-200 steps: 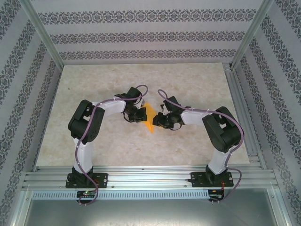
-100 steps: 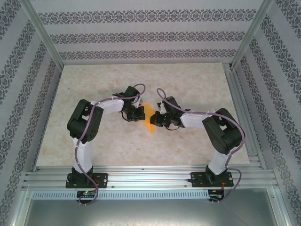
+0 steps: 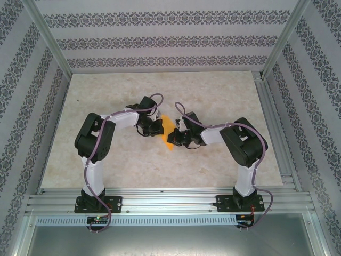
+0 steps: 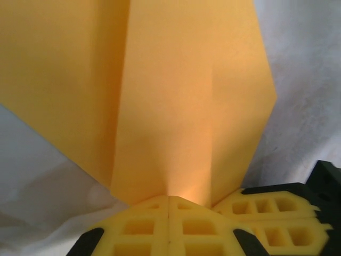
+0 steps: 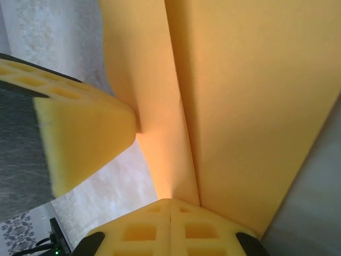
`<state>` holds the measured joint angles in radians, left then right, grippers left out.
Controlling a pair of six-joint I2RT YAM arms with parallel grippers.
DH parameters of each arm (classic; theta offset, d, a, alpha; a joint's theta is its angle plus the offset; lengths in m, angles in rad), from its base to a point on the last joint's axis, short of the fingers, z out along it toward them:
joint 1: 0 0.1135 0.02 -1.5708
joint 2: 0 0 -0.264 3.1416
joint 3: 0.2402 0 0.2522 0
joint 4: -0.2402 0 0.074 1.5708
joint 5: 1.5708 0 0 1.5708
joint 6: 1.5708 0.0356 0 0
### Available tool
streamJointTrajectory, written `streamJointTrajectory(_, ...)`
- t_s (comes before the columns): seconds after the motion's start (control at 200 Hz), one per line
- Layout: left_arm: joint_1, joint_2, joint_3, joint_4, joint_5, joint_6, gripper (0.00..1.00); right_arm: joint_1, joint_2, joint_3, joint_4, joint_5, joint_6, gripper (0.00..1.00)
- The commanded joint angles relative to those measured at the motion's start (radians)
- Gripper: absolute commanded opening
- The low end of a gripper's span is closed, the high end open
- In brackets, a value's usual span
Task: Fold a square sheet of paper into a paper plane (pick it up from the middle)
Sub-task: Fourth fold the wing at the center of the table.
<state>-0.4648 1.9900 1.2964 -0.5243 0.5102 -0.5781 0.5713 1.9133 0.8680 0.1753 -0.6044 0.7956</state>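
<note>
Patterned walls (image 3: pixel 160 37) close in a pale marbled table (image 3: pixel 224 96), with a metal rail (image 3: pixel 170 200) along its near edge where both arms are bolted. Both arms reach toward the middle of the table and meet at the paper (image 3: pixel 169 133). It is orange and partly folded, a narrow strip running near to far between the two wrists.

The left gripper (image 3: pixel 160 128) comes at the paper from the left and the right gripper (image 3: pixel 176 137) from the right, tips almost facing each other.

In the left wrist view the left gripper (image 4: pixel 169 210) has its yellow pads (image 4: pixel 138 226) pressed together, pinching the paper (image 4: pixel 181 106), which rises from them with a long crease. A pad of the other gripper (image 4: pixel 277 213) sits just beside it.

In the right wrist view the right gripper (image 5: pixel 170 216) is likewise clamped on the paper (image 5: pixel 256 106), its pads closed along one seam. One yellow finger (image 5: pixel 80 144) of the left gripper touches the paper's left side.
</note>
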Motion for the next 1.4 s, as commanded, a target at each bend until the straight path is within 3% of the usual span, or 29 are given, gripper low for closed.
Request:
streamJointTrajectory(0.0,0.008,-0.069,0.029,0.015,0.051,-0.023,0.04,0.002,0.036,-0.025,-0.008,0.010,-0.003,0.00)
streamJointTrajectory(0.42,0.008,0.080,0.059,0.143,0.161,-0.146,0.03,0.004,0.031,-0.011,-0.085,0.065,-0.030,0.00)
streamJointTrajectory(0.714,0.013,0.184,0.083,0.071,0.072,-0.126,0.00,0.026,0.010,-0.001,-0.229,0.079,-0.077,0.00)
streamJointTrajectory(0.864,0.022,0.190,0.084,0.048,0.035,-0.116,0.00,0.040,-0.016,-0.089,-0.196,0.043,-0.058,0.00)
streamJointTrajectory(1.394,0.025,0.206,0.113,0.039,0.047,-0.116,0.00,0.087,-0.051,-0.106,-0.352,0.029,-0.136,0.00)
